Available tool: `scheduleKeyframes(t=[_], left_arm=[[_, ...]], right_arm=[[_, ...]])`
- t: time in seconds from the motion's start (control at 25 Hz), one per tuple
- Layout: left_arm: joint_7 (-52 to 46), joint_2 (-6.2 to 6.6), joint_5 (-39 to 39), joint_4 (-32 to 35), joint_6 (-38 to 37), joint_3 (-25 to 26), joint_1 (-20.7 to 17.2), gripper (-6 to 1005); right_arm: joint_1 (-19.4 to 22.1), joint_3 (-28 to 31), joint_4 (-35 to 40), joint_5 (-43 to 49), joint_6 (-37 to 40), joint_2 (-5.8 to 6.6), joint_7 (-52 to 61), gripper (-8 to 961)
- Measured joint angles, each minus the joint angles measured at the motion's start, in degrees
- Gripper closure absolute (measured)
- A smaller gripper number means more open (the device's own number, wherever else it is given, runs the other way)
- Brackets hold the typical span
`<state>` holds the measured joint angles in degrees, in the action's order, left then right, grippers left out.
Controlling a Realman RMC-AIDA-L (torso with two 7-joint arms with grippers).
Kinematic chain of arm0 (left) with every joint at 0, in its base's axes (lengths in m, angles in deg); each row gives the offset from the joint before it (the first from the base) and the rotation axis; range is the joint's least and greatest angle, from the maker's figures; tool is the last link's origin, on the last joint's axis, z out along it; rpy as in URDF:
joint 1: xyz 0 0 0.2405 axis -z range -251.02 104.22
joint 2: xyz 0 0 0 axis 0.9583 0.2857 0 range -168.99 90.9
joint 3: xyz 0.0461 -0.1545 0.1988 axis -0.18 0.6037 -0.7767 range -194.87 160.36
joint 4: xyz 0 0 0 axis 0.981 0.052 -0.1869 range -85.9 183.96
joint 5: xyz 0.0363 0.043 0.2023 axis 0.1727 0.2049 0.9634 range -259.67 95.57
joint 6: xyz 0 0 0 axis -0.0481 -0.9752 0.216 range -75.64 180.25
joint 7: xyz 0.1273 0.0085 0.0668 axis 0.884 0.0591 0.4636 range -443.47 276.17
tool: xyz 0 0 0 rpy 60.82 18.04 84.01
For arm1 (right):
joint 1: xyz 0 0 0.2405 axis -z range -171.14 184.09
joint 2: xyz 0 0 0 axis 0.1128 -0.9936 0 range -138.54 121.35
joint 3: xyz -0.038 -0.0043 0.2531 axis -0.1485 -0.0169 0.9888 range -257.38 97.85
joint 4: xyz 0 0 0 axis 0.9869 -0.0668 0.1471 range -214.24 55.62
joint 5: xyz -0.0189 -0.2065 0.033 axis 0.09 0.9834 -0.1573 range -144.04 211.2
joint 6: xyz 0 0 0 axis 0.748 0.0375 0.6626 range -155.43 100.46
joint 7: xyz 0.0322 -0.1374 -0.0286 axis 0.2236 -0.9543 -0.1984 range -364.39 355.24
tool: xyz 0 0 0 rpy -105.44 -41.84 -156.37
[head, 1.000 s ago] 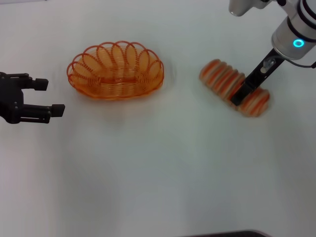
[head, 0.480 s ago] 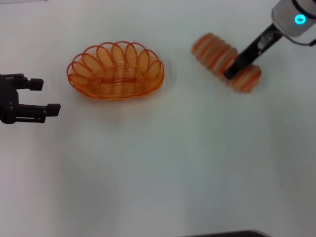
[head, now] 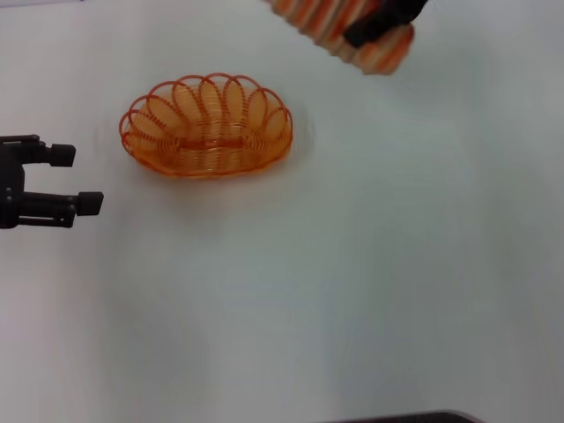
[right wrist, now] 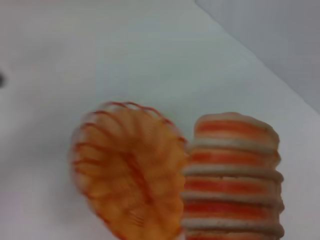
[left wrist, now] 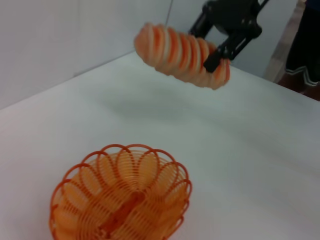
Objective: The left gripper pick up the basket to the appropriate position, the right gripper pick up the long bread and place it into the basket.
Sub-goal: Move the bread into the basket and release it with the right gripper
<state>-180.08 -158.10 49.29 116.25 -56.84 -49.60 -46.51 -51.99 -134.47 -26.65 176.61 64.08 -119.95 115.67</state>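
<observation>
The orange wire basket (head: 207, 126) stands empty on the white table, left of centre; it also shows in the left wrist view (left wrist: 121, 198) and the right wrist view (right wrist: 127, 170). My right gripper (head: 381, 24) is shut on the long bread (head: 335, 19) and holds it high in the air at the top edge of the head view, to the right of and beyond the basket. The striped loaf shows in the left wrist view (left wrist: 182, 55) and the right wrist view (right wrist: 233, 175). My left gripper (head: 75, 180) is open and empty, left of the basket, not touching it.
The white table (head: 352, 282) spreads in front of and to the right of the basket. A dark edge (head: 405, 417) shows at the bottom of the head view.
My right gripper has lifted the long bread off the table and carried it up and leftward toward the basket. The left gripper has drawn back slightly to the left. The basket has not moved.
</observation>
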Motion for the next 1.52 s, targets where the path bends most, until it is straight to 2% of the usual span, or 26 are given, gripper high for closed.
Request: scheduleKeyframes(t=[0.16,0.36,0.52,0.8,1.16,1.52], left_arm=[[-0.60,-0.23,-0.04,0.10,-0.85,0.05,-0.08,151],[-0.67,-0.81,-0.04,0.11,-1.08,0.08,-0.19,153],[-0.65,-1.06,-0.48,0.11,-1.08,0.09,-0.23,153],[-0.64,-1.11,-1.28,0.10,-1.09,0.10,-0.34,153],[-0.66,-1.16,-1.36,0.10,-0.75,0.03,0.01,153],[-0.67,-1.17,-1.36,0.11,-0.56,-0.13,0.09,153]], right_arm=[[-2.80,0.45,0.03,-0.64,5.22,-0.40,-6.04,428],[-5.62,-0.77,-0.08,-0.56,10.16,-2.02,-10.28,476],[-6.32,-3.71,-0.16,-0.25,10.34,-3.39,-11.18,507],[-5.47,-5.78,-0.34,0.94,6.20,-4.82,-12.55,567],[-3.82,-6.40,-1.63,4.07,-3.21,-7.91,-15.87,639],[-3.05,-11.83,-5.19,1.98,-11.28,-8.47,-16.56,686]])
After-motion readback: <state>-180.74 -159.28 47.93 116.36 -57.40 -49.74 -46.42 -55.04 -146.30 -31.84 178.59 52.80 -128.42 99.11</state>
